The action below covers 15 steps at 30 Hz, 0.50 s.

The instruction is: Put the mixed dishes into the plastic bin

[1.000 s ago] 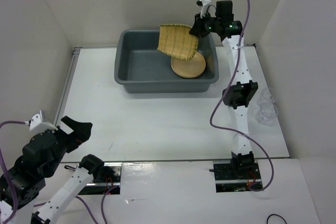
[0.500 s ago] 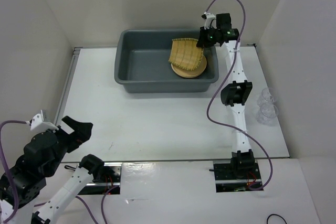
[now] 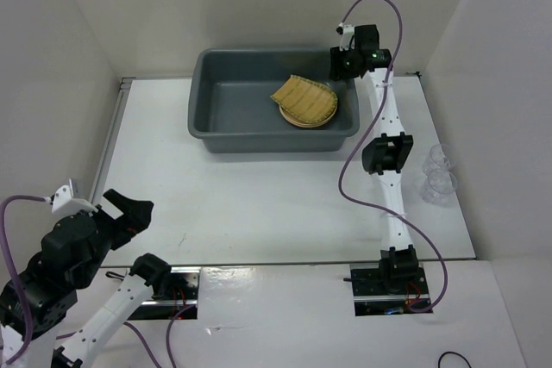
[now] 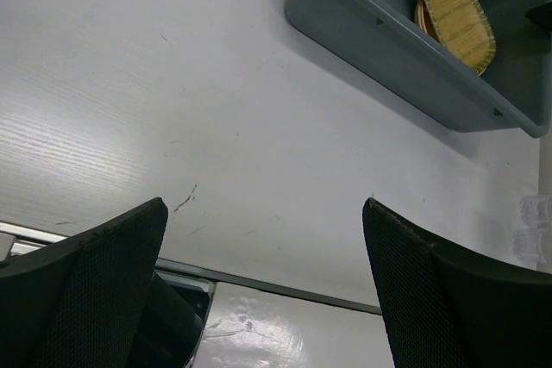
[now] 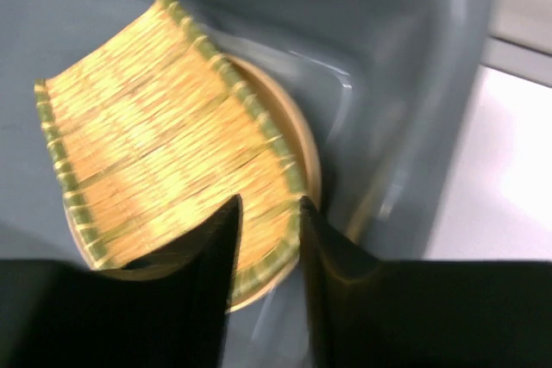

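Note:
The woven tray (image 3: 304,96) lies tilted on a yellow-orange plate (image 3: 317,115) in the right end of the grey plastic bin (image 3: 276,139). My right gripper (image 3: 343,66) hovers over the bin's far right corner. In the right wrist view its fingers stand apart (image 5: 269,202) just above the tray (image 5: 155,127), holding nothing, with the plate's rim (image 5: 297,131) beneath. Only one plate shows. My left gripper (image 3: 129,213) is open and empty at the near left; its wrist view (image 4: 264,204) shows the bin (image 4: 388,40) and tray (image 4: 457,15) far off. Two clear glasses (image 3: 438,185) stand at the right.
The second glass (image 3: 440,157) stands just behind the first, near the right wall. White walls close in the table on the left, back and right. A metal strip (image 4: 285,286) runs along the table's near edge.
My right gripper lowered the tray from upright above the bin onto the plate and let it go. The tray now lies flat. The left arm has not moved.

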Available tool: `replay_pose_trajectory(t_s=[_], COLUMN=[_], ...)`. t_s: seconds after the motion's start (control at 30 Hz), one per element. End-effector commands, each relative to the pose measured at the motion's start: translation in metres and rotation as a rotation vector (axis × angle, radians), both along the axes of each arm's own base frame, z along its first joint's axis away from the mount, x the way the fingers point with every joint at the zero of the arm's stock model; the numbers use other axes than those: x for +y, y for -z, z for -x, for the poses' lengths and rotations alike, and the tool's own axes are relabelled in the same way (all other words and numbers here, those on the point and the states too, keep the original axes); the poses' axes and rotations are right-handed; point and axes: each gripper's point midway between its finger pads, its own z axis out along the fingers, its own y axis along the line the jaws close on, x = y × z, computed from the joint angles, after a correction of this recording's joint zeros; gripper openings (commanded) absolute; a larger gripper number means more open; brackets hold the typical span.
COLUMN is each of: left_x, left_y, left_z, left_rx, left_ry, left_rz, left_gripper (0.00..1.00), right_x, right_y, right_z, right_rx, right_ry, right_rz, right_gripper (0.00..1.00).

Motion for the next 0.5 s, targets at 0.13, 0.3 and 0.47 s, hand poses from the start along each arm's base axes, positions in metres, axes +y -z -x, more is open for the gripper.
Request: replay_pose_trajectory(t_s=[0.13, 0.3, 0.47], left_x=[0.001, 0.002, 0.004], left_y=[-0.002, -0.001, -0.003], left_z=[-0.001, 0.001, 0.004], left_rx=[-0.015, -0.017, -0.038], left_ry=[-0.006, -0.010, -0.022], left_rz=[0.004, 0.013, 0.027], left_gripper=[1.00, 1.00, 1.00], right_x=[-0.032, -0.059, -0.182], right_y=[-0.063, -0.150, -0.089], right_z=[-0.006, 0.026, 0.078], right_rx=[-0.141, -0.277, 0.076], right_ry=[0.153, 0.164, 0.352], right_rz=[0.074, 0.233, 0.646], right_gripper=[0.58, 0.74, 0.84])
